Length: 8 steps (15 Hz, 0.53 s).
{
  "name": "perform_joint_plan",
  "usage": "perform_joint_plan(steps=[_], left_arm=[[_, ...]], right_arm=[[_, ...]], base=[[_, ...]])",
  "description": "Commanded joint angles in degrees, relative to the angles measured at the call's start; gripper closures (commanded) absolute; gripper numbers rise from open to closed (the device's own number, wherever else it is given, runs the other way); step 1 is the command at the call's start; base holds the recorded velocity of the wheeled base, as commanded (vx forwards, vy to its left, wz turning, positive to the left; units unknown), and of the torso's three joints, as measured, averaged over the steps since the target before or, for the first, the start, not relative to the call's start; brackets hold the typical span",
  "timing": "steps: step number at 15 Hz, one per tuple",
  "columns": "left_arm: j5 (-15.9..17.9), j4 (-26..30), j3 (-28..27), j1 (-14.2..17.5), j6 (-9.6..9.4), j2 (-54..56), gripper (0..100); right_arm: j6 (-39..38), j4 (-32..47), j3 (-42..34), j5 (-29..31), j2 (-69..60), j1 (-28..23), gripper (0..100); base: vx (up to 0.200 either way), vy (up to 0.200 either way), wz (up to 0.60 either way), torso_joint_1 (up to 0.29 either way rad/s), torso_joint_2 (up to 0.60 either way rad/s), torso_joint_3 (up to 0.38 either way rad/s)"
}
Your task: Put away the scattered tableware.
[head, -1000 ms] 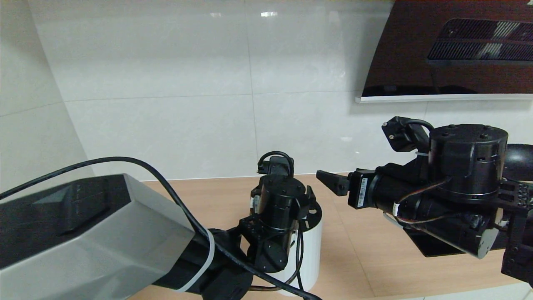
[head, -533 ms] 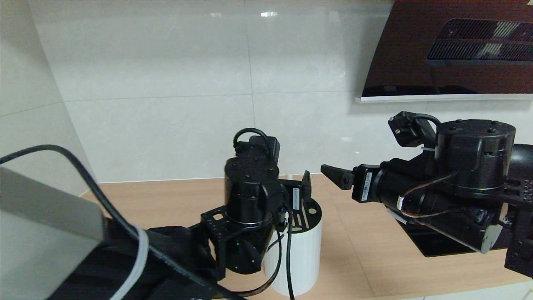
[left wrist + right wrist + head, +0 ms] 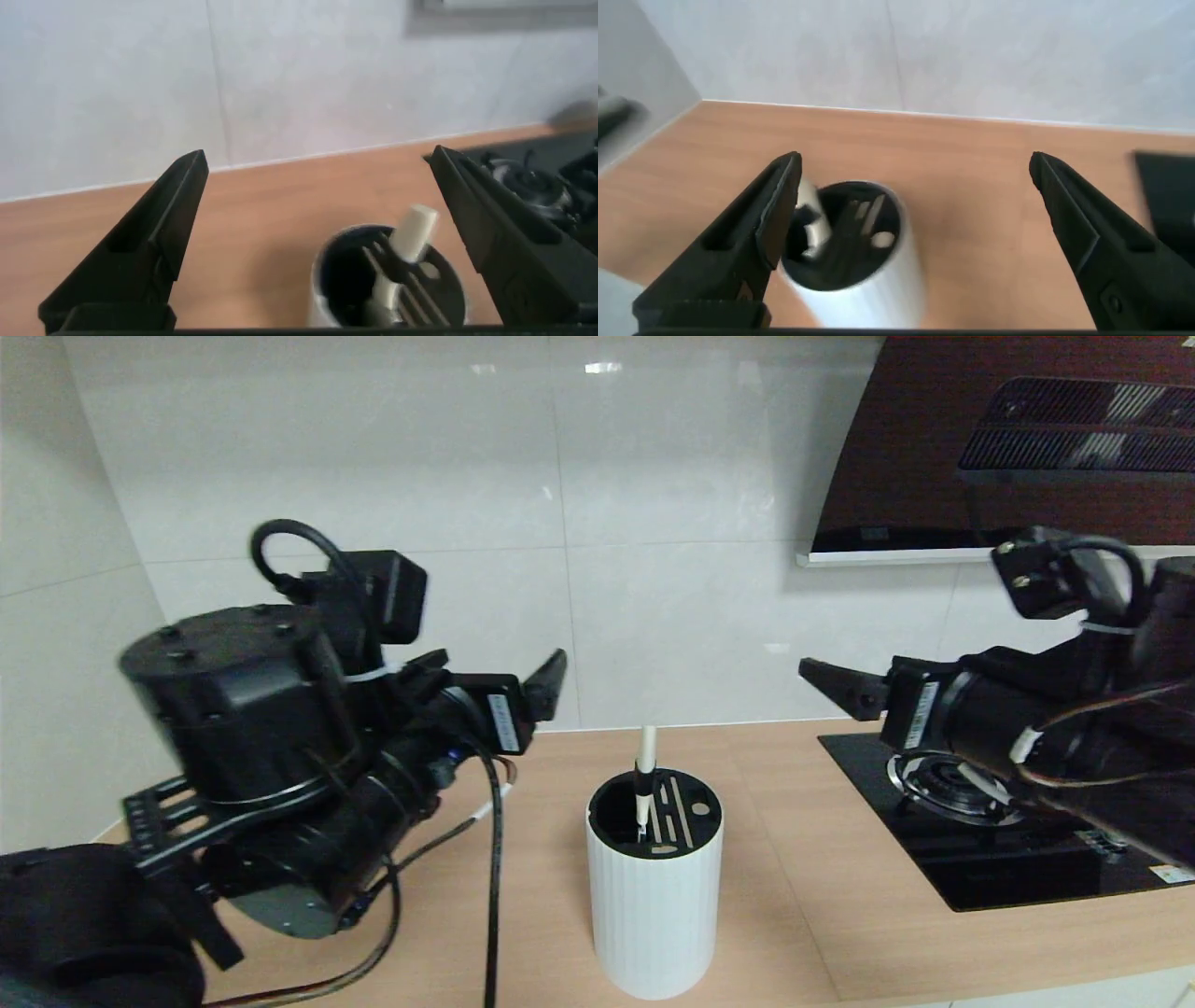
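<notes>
**Now: both grippers wide, one utensil standing in the holder**

Ahead of me the white tiled wall (image 3: 373,476) fills the background, with the wooden countertop (image 3: 803,915) running along its foot. A dark range hood (image 3: 1008,448) hangs at the upper right. Below it a black cooktop (image 3: 971,868) sits flush in the counter, one burner (image 3: 934,779) showing.

My left gripper (image 3: 313,166) hangs above the counter to the left of the holder, pointing toward the wall. Its fingers are spread far apart with nothing between them. My right gripper (image 3: 913,170) hangs over the cooktop side, to the right of the holder. Its fingers are likewise spread wide and empty. Neither gripper touches anything.

Between the two arms the white ribbed holder (image 3: 653,915) stands upright on the counter, just left of the cooktop, near the front edge. Its black top has a round opening and several narrow slots. A utensil (image 3: 645,756) with a white handle stands in it, nearly upright, its end rising above the rim. I cannot tell exactly which opening it sits in.
</notes>
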State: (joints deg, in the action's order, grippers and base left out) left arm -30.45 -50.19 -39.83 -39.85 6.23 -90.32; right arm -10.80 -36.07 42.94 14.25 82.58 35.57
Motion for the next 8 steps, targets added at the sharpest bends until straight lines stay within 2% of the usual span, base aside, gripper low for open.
perform_joint_plan(steps=[1, 3, 4, 5, 6, 8], left_arm=[[0.0, 0.1, 11.4, 6.2, -0.16, 13.8, 0], [0.0, 0.3, 21.8, 6.9, -0.16, 23.4, 0], [0.0, 0.3, 24.9, 7.4, -0.6, 27.0, 0], [0.0, 0.8, 27.9, 9.8, -1.66, 31.8, 0], [0.0, 1.3, 29.2, 11.1, -1.92, 34.0, 0], [0.0, 7.9, 32.4, 16.0, -3.33, 47.1, 0]], right_arm=[[2.5, 0.4, -6.7, 0.3, -15.0, -4.9, 0], [4.9, 0.5, -13.4, 0.1, -25.3, -9.0, 0], [6.1, 0.5, -15.4, -0.3, -29.1, -10.7, 0], [7.6, 0.7, -17.8, -0.3, -34.9, -11.6, 0], [8.3, 1.5, -18.7, -0.3, -37.8, -11.8, 0], [8.9, 13.6, -19.4, -0.1, -52.4, -16.1, 0]], base=[[0.0, 0.0, 0.0, 0.0, 0.0, 0.0], [0.0, 0.0, 0.0, 0.0, 0.0, 0.0], [0.0, 0.0, 0.0, 0.0, 0.0, 0.0], [0.0, 0.0, 0.0, 0.0, 0.0, 0.0], [0.0, 0.0, 0.0, 0.0, 0.0, 0.0], [0.0, 0.0, 0.0, 0.0, 0.0, 0.0]])
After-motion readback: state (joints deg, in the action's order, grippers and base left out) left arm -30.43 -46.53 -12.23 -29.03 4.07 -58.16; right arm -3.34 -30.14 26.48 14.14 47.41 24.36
